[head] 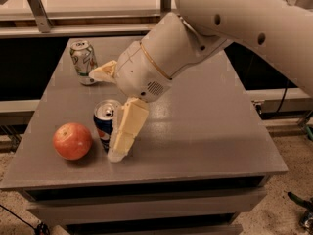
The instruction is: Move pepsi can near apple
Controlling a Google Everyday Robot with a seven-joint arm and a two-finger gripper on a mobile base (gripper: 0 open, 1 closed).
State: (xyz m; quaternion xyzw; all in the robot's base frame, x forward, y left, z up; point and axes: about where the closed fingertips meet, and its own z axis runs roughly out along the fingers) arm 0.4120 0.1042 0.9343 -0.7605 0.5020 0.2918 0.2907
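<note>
The dark blue, silver-topped pepsi can [103, 125] stands upright near the front left of the table [210, 131], just right of the red-orange apple [72, 141], with the gripper [105, 113] spread wide around it, one finger [126, 129] at its right side and a white-and-green can [83, 60] behind.

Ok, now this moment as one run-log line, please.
round red-orange apple: on grey table, front left | dark blue pepsi can: upright beside it | gripper: open around can
</note>
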